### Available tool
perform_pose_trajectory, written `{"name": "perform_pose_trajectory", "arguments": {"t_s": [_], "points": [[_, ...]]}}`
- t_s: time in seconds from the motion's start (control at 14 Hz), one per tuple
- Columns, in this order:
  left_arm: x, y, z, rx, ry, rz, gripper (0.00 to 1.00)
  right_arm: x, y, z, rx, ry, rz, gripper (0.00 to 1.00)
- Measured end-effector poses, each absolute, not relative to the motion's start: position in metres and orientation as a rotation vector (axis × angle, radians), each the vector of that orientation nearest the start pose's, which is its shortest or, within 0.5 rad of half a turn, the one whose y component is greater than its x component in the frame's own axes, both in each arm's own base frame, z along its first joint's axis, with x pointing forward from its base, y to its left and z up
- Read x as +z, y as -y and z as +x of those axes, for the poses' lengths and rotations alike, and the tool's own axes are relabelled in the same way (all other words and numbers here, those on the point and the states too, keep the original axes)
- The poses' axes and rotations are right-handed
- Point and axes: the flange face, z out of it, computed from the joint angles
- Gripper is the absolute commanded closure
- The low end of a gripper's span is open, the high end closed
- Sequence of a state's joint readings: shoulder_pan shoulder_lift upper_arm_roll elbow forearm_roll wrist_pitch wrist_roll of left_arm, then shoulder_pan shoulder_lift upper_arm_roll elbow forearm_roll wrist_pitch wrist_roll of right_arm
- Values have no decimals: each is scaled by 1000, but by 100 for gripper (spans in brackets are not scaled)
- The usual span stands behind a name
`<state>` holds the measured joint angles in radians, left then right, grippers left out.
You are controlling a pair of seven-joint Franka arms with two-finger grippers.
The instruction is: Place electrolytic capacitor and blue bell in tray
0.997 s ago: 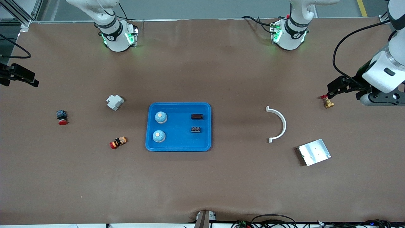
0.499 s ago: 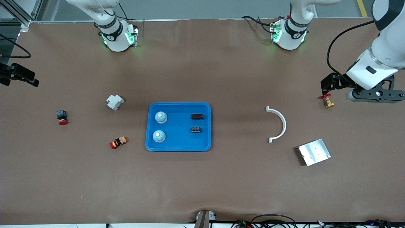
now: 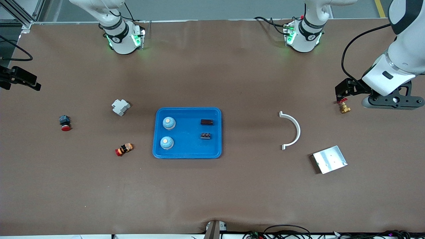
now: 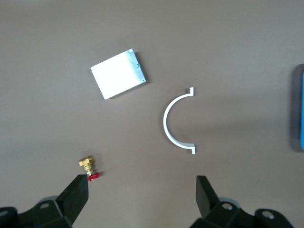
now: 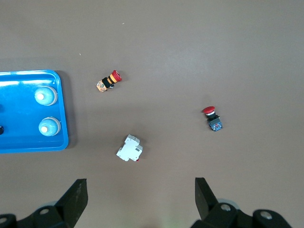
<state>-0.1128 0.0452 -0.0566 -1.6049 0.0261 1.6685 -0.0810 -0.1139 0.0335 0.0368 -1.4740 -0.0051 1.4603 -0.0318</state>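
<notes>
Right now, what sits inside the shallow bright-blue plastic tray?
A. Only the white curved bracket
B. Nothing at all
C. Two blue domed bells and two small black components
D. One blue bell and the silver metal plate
C: the front view shows the shallow bright-blue plastic tray holding two blue domed bells toward the right arm's end and two small black components toward the left arm's end.

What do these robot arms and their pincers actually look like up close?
Both arms are glossy white with rounded segments and black joint bands; the bases glow with green lights. A black cable loops beside the left arm to its black wrist hardware. The left gripper and the right gripper each have two black, wedge-shaped fingers on dark mounts with round screw holes.
</notes>
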Motion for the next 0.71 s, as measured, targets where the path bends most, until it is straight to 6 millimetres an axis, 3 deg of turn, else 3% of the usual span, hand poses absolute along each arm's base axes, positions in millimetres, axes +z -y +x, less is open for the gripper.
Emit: {"name": "perform_pose_trajectory", "arguments": {"t_s": [0.71], "points": [[592, 97, 569, -40, -139, -3147, 0, 642, 44, 552, 74, -72, -3141, 0]]}}
